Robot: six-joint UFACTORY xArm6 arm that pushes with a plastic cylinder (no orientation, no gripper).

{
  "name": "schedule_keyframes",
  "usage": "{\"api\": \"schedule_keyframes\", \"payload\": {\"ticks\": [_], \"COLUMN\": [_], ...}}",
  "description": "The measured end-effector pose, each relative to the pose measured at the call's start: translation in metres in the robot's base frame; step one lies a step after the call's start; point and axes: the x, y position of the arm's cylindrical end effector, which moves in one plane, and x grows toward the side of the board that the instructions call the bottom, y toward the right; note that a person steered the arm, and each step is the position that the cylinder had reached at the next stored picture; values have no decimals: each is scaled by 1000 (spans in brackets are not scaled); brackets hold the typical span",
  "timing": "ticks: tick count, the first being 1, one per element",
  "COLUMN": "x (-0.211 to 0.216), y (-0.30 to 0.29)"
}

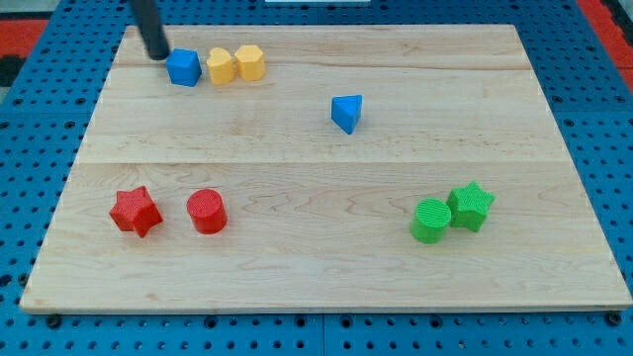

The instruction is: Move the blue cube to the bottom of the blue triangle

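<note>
My tip [158, 54] is set just left of the blue cube [184, 68], far left; the blue triangle [347, 113] lies well right. No fingers are fitted to the rod.

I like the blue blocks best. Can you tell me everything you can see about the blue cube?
The blue cube is a small, solid-looking block with a smooth, plastic-like surface. It sits flat on the wooden board near the view's top left corner. My tip is right at its left side, close enough to look like it touches. On its right, a yellow block sits against it or almost so, with another yellow block beyond. The blue triangle lies far off, toward the view's lower right.
</note>
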Motion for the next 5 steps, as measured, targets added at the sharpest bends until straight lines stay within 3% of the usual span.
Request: {"api": "schedule_keyframes", "payload": {"ticks": [1,2,3,5], "x": [41,38,63,78], "y": [54,5,1,171]}}
